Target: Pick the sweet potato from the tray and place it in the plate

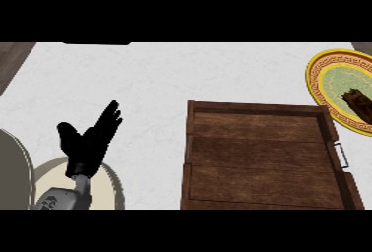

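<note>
Head view: sweet potato (358, 102) lies on plate (317, 69), upper-left to lower-right; left hand (87, 145) relaxed.

Black left hand (88, 141), grey forearm (64, 199), dark marking

Setting: a kitchen, seen from above the counter.

Evidence:
- A pale counter top (167, 74) with a faint marble-like veining fills most of the head view.
- A dark wooden serving tray (190, 147) with a raised rim sits on it, right of centre.
- Just past the tray's far right corner is a round plate (314, 74), with a yellow rim, a key-pattern band and a pale green centre. The frame edge cuts it off.
- Food is present: a dark brown sweet potato (357, 102) lies on that plate.
- At lower left is part of a cream round dish (109, 187).
- At far left a brown strip (13, 59) runs past the counter's edge; cannot tell what it is.
</note>
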`<state>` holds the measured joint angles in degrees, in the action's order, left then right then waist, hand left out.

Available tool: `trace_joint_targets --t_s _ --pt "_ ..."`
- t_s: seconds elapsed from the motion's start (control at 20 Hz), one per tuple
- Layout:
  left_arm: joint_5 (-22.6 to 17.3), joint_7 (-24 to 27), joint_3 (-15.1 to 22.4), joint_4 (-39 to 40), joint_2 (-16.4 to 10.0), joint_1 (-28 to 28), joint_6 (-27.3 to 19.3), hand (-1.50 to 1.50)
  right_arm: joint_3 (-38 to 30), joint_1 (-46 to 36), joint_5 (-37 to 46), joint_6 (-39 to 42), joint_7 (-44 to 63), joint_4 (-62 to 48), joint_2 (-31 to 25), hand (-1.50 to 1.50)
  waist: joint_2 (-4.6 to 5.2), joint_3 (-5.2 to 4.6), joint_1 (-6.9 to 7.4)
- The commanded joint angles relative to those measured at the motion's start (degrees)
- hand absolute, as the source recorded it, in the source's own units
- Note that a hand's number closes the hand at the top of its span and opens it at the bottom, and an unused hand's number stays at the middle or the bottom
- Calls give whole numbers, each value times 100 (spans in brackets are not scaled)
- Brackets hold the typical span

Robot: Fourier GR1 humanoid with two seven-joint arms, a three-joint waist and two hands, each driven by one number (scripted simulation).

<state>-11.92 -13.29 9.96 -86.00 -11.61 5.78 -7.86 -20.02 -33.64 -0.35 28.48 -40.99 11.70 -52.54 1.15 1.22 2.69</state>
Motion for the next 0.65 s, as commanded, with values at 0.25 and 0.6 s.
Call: trace_joint_targets --t_s 0.25,0.6 --pt "-72 58 14 275 75 -434 124 0 311 692 317 628 -1048 233 -213 -150 22 -58 -43" --pt "16 5 -24 316 91 -435 63 0 353 1049 316 537 -1390 275 -161 -150 -5 -60 -101"
